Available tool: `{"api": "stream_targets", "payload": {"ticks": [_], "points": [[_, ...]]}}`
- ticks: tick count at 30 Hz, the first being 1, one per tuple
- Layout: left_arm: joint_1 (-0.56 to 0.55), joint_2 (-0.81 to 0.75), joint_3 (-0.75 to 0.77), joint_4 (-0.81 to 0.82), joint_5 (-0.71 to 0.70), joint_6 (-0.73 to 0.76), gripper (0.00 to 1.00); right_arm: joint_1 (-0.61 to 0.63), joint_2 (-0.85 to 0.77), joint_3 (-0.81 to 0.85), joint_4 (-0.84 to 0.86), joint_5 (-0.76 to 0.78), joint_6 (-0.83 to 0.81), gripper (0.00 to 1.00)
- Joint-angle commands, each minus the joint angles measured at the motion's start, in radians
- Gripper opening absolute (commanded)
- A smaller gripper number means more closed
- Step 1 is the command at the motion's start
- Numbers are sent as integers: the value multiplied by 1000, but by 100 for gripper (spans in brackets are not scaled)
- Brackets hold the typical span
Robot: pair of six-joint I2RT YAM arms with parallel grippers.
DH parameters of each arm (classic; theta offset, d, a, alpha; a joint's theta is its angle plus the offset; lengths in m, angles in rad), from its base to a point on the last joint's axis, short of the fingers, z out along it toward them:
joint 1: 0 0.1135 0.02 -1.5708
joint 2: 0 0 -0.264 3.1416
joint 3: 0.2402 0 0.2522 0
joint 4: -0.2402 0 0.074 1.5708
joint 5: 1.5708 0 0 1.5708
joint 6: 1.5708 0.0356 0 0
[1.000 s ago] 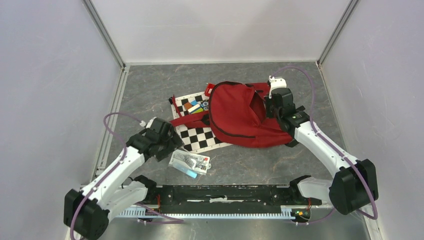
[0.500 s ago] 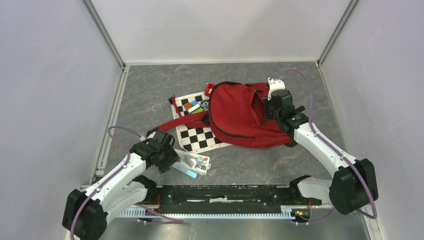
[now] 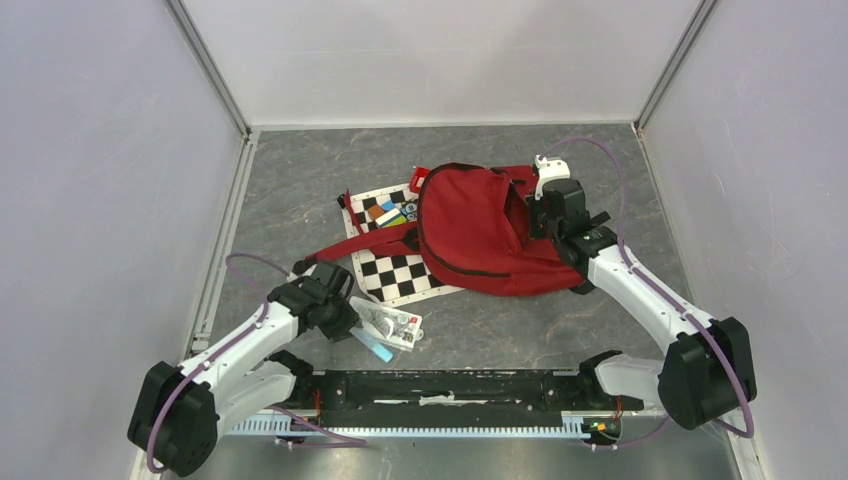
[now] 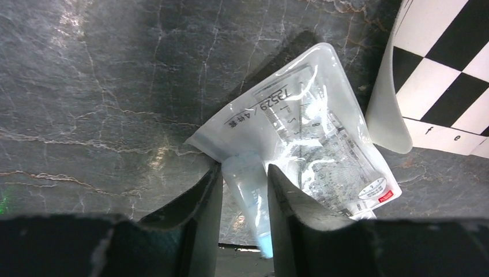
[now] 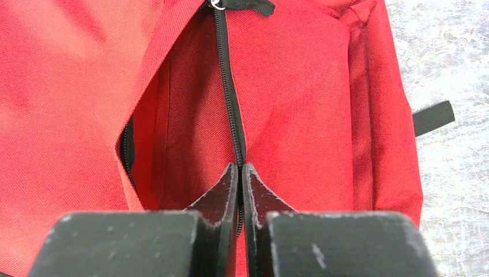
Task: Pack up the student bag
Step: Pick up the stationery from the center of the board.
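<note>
Grey marbled table (image 3: 300, 180) between white walls (image 3: 430, 60): right tool (image 5: 240, 168) clamped on student bag (image 3: 475, 230), left tool (image 4: 244, 167) straddling blue tube (image 4: 311, 133), grip unclear.

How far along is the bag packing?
Done: student bag unzipped; right end effector pinches its zipper edge. In hand: left end effector straddles the blue tube on the table, grip unconfirmed. Left: lift tube, put it in, probably zip up.

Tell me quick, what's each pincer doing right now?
Left pincer: closing on the end of the blue tube.
Right pincer: shut, pinching the student bag at its zipper.
</note>
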Motion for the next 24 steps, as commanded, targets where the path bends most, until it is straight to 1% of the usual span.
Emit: {"api": "stream_targets", "payload": {"ticks": [1, 7, 9, 13, 19, 22, 24], "points": [[-5, -1, -20, 46, 13, -40, 35, -2, -12, 0, 31, -10, 4, 7], [-5, -26, 9, 34, 3, -27, 17, -2, -16, -5, 31, -5, 5, 7], [-5, -33, 31, 24, -1, -12, 14, -2, -18, -5, 31, -2, 4, 7], [-5, -37, 131, -27, -32, 39, 11, -2, -26, -1, 31, 4, 0, 7], [-5, -10, 341, -88, -88, 132, 10, -2, -44, 3, 30, 11, -7, 7], [-5, 36, 441, -51, -68, 151, 10, -2, -53, 10, 31, 18, -6, 7], [-7, 85, 502, 20, -47, 162, 10, -2, -60, 15, 31, 21, -5, 7]]}}
